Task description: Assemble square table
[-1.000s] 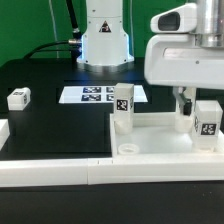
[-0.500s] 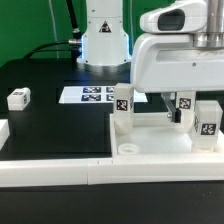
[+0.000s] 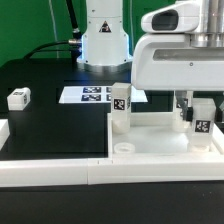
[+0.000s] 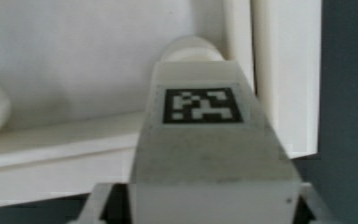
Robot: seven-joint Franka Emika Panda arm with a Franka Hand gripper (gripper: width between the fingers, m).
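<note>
On the black counter (image 3: pixel 50 130), toward four o'clock of the exterior view, found the square table top (image 3: pixel 150 138) lying sockets up, legs standing inside its rim. Counted one corner leg (image 3: pixel 121 103) upright at its ten o'clock corner. Judged the claw (image 3: pixel 196 112) narrow, clamped on the held leg (image 3: pixel 204 122) at the top's three o'clock side. Spotted a loose leg (image 3: pixel 18 97) well apart at nine o'clock, and one near socket (image 3: pixel 125 147) unfilled: half done at best.

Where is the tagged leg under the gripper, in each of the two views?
Exterior view: the leg stands at the exterior view's right edge, on the square table top.
Wrist view: the leg fills the centre, its tag toward the camera.
Shared landmark: the top's raised white rim.
</note>
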